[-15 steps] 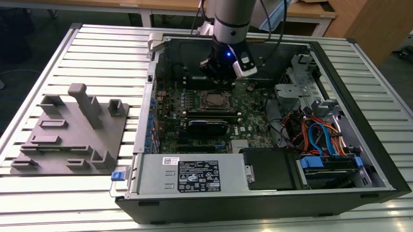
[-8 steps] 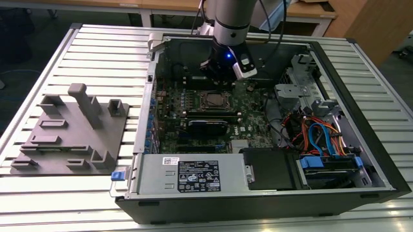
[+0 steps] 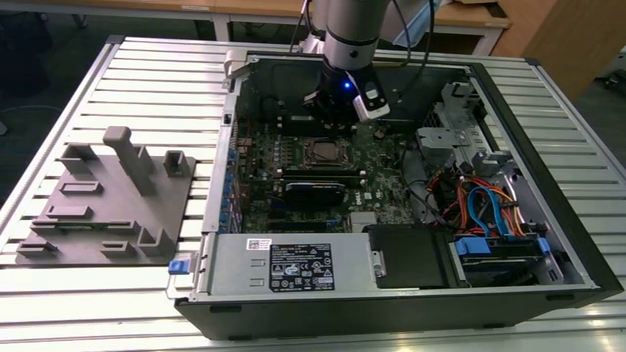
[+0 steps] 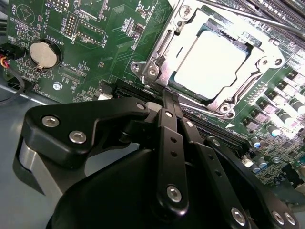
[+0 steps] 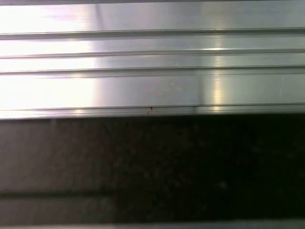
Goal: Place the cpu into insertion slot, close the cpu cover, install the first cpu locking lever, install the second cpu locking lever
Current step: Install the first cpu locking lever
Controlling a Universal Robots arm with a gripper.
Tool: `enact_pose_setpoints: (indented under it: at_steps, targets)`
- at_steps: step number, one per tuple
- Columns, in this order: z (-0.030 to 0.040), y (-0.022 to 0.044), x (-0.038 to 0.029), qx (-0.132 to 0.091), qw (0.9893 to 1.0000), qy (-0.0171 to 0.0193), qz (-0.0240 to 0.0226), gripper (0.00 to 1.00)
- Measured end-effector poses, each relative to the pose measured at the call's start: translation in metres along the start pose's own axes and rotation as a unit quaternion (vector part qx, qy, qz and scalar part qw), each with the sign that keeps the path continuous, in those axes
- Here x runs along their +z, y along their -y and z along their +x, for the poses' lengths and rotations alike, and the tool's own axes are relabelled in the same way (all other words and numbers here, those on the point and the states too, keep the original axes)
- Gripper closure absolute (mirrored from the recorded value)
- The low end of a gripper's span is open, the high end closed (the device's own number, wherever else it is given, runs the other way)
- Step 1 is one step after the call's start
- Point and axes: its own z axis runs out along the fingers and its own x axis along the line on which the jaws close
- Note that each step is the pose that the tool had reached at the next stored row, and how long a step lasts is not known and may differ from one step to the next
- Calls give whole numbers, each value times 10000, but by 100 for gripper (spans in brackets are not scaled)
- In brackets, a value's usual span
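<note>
Scene: An open computer case (image 3: pixel 391 286) lies on its side on a slatted metal worktop (image 3: pixel 146 66), the robot arm (image 3: pixel 350 33) reaching down into it near the far edge of the green circuit board (image 3: pixel 293 183).

Chip: In the second wrist view the cpu (image 4: pixel 213 63) sits flat in the insertion slot (image 4: pixel 162 47), its pale metal top squarely framed. In the exterior view the slot (image 3: pixel 321 152) lies toward the far side of the board, just in front of the arm.

Cover: The cpu cover (image 4: pixel 259 50) appears to be down over the chip, its silvery frame surrounding the top on all sides. Placing and closing look done.

Levers: A thin wire lever (image 4: pixel 248 15) runs along the far side of the slot. Whether it or its partner is latched cannot be told.

Step in hand: By the look of things, the locking levers. Doing it well would mean pressing on the lever's bent end only, swinging it down and sideways under its hook, and keeping the pressure off the cover and the small parts around the slot.

End effector: The end effector (image 4: pixel 168 93) hovers just beyond the far side of the slot, its black fingers (image 4: pixel 167 102) drawn together to a narrow tip with nothing between them. Contact with the slot's frame cannot be confirmed.

Elsewhere: A grey parts fixture (image 3: pixel 102 205) stands on the worktop at the exterior view's left, close beside the case.
</note>
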Motion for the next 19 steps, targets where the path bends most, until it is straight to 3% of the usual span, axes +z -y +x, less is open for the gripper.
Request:
enact_pose_setpoints:
  at_steps: [19]
  targets:
    - [-10,-2,-20,-1,10000,0,7,90]
